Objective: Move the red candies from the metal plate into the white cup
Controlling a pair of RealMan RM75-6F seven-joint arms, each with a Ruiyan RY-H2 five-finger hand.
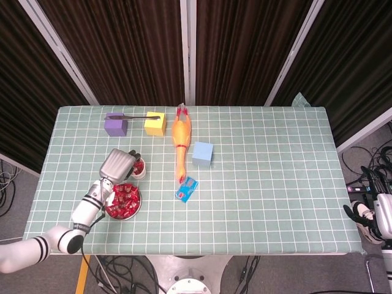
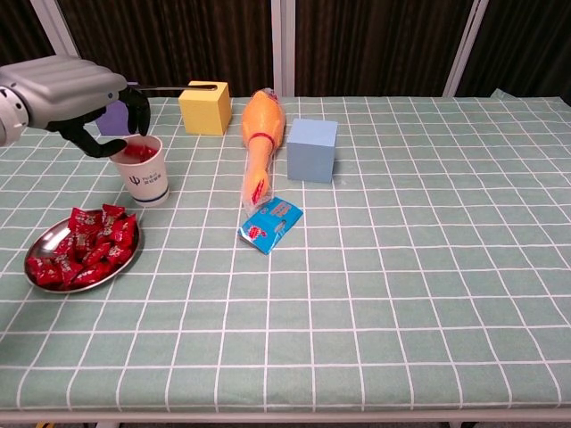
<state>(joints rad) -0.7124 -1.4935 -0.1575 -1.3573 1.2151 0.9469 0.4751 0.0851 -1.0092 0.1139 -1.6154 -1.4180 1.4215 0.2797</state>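
Observation:
A metal plate (image 2: 39,242) (image 1: 137,207) near the table's front left holds a heap of red candies (image 2: 85,250) (image 1: 123,199). Just behind it stands the white cup (image 2: 144,180) (image 1: 139,174), with red candy (image 2: 138,153) showing inside its rim. My left hand (image 2: 76,94) (image 1: 117,164) hovers over the cup's left side, fingers (image 2: 136,109) apart above the mouth and nothing pinched between them. My right hand (image 1: 369,219) hangs beyond the table's right edge, raised and empty, its fingers loosely apart.
An orange rubber chicken (image 2: 260,134) lies right of the cup, a blue snack packet (image 2: 270,224) below it. A light blue cube (image 2: 311,149), a yellow block (image 2: 204,107) and a purple block (image 1: 115,126) stand toward the back.

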